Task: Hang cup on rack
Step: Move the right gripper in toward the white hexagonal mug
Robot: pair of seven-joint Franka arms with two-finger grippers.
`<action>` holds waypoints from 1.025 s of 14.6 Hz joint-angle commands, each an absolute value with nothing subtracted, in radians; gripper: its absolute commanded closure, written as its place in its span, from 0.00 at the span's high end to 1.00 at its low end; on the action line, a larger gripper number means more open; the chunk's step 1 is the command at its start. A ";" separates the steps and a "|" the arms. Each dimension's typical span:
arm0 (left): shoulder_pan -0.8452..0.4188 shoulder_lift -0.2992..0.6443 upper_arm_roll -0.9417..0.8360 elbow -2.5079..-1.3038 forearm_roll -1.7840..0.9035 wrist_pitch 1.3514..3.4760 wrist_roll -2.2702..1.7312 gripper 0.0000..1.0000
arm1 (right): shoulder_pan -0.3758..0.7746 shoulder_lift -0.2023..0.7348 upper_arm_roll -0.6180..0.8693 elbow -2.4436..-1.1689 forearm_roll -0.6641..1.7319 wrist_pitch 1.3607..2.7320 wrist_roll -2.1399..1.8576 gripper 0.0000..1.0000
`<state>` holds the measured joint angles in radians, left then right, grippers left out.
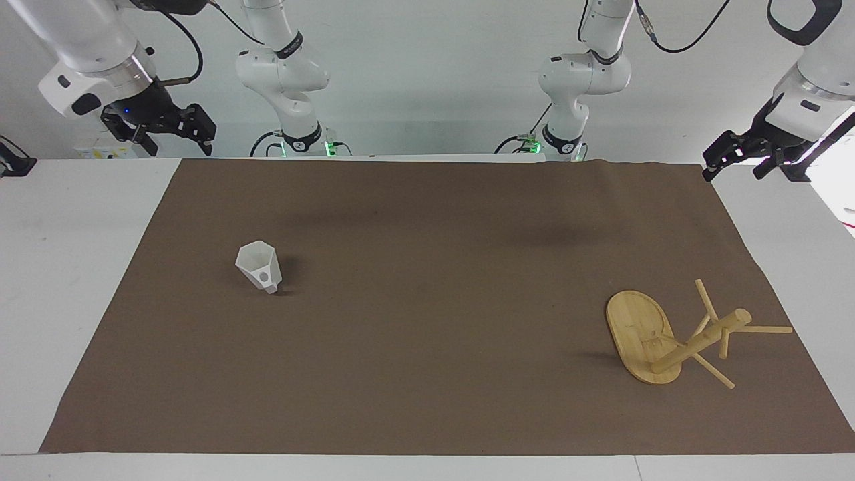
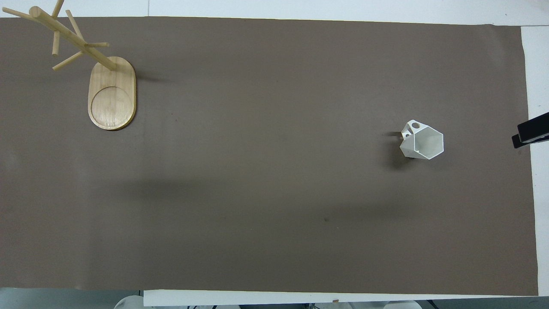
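The white faceted cup (image 1: 259, 267) stands mouth up on the brown mat toward the right arm's end of the table, its angular handle turned away from the robots; it also shows in the overhead view (image 2: 422, 139). The bamboo rack (image 1: 695, 341) stands on its oval base toward the left arm's end, farther from the robots than the cup, with bare pegs; it also shows in the overhead view (image 2: 112, 94). My right gripper (image 1: 175, 141) hangs open and empty over the table's edge at the robots' end; its tip (image 2: 529, 133) shows beside the mat. My left gripper (image 1: 735, 166) waits open over the mat's corner.
A brown mat (image 1: 427, 374) covers most of the white table (image 1: 67, 267). Nothing else lies on it between the cup and the rack.
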<state>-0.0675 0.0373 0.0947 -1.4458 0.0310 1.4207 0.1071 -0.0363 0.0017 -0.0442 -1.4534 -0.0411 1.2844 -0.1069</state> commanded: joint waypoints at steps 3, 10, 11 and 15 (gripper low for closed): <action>-0.063 0.021 0.091 -1.453 0.038 1.410 0.107 1.00 | -0.044 0.005 -0.032 -1.453 -0.058 1.295 -0.094 1.00; -0.063 0.021 0.091 -1.453 0.038 1.410 0.107 1.00 | -0.046 -0.020 -0.040 -1.517 -0.016 1.337 -0.238 1.00; -0.061 0.021 0.091 -1.453 0.038 1.410 0.107 1.00 | -0.052 -0.020 -0.040 -1.522 0.009 1.371 -0.370 1.00; -0.063 0.021 0.091 -1.453 0.038 1.410 0.107 1.00 | -0.257 0.096 -0.041 -1.531 0.264 1.476 -0.928 1.00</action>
<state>-0.0675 0.0373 0.0947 -1.4458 0.0310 1.4206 0.1071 -0.1222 0.0194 -0.0467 -1.5256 0.1246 1.4395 -0.6593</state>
